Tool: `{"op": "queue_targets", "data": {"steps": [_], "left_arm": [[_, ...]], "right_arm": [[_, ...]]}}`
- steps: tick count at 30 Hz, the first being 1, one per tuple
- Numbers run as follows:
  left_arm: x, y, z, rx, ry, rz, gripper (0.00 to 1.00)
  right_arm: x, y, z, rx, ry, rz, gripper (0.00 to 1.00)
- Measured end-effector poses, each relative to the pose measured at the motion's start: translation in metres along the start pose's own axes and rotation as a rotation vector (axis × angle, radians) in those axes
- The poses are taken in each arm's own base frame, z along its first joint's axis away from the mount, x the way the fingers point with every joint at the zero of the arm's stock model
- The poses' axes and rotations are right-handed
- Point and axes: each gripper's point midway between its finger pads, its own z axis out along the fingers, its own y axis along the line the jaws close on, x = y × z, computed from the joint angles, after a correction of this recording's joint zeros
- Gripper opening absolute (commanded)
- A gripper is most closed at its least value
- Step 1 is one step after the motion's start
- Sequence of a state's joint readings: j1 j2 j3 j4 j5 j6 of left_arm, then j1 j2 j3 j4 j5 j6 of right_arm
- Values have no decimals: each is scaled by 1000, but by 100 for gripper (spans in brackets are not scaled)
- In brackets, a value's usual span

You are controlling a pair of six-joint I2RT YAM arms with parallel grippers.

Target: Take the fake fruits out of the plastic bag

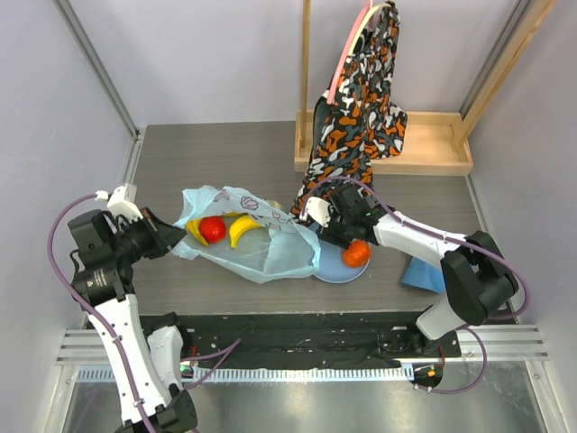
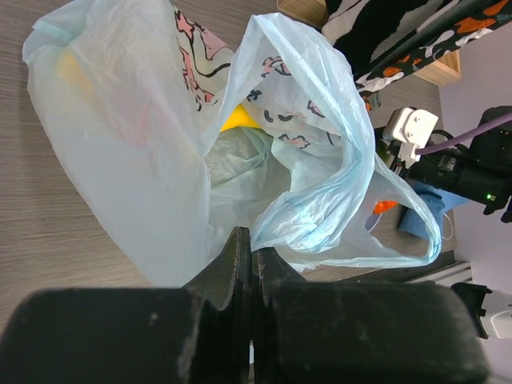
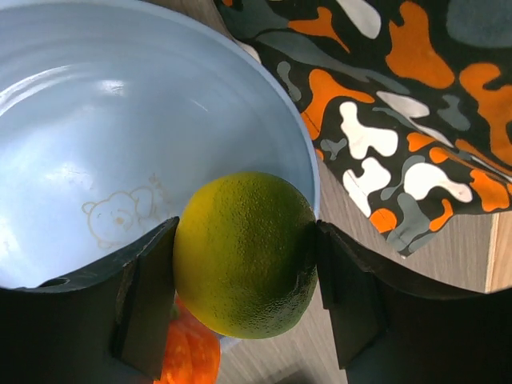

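Note:
The plastic bag [image 1: 261, 244] lies open mid-table with the red round fruit [image 1: 212, 229] and the yellow banana bunch [image 1: 242, 227] inside. My left gripper [image 1: 171, 236] is shut on the bag's left edge; in the left wrist view the jaws [image 2: 252, 240] pinch the bag [image 2: 144, 144], and the banana [image 2: 237, 120] shows inside. My right gripper [image 3: 244, 240] is shut on the green round fruit [image 3: 244, 252], held over the rim of the pale-blue plate [image 3: 120, 104]. The orange ribbed fruit [image 1: 356, 253] lies on the plate [image 1: 335, 273] and shows below the green fruit in the right wrist view [image 3: 188, 356].
A camouflage-print cloth [image 1: 361, 99] hangs from a wooden stand [image 1: 433, 144] at the back right, and its hem lies close to the plate [image 3: 400, 104]. A solid blue cloth [image 1: 422, 273] lies right of the plate, under the right arm.

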State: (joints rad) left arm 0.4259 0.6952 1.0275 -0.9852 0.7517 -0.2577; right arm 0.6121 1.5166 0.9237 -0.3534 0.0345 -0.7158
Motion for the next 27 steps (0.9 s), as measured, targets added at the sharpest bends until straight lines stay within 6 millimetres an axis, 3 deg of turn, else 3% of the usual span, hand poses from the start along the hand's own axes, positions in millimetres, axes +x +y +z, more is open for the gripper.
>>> {"op": "queue_targets", "data": {"steps": [5, 9, 15, 27], "left_arm": [[-1, 1, 0, -5, -4, -3, 0], [-1, 1, 0, -5, -4, -4, 0], [-1, 2, 0, -3, -2, -7, 0], [-6, -1, 1, 12, -20, -4, 0]], "right_arm": [[8, 1, 6, 20, 13, -32, 47], [19, 2, 8, 33, 45, -45, 64], [26, 0, 5, 50, 81, -35, 77], [15, -3, -34, 30, 86, 64, 80]]}}
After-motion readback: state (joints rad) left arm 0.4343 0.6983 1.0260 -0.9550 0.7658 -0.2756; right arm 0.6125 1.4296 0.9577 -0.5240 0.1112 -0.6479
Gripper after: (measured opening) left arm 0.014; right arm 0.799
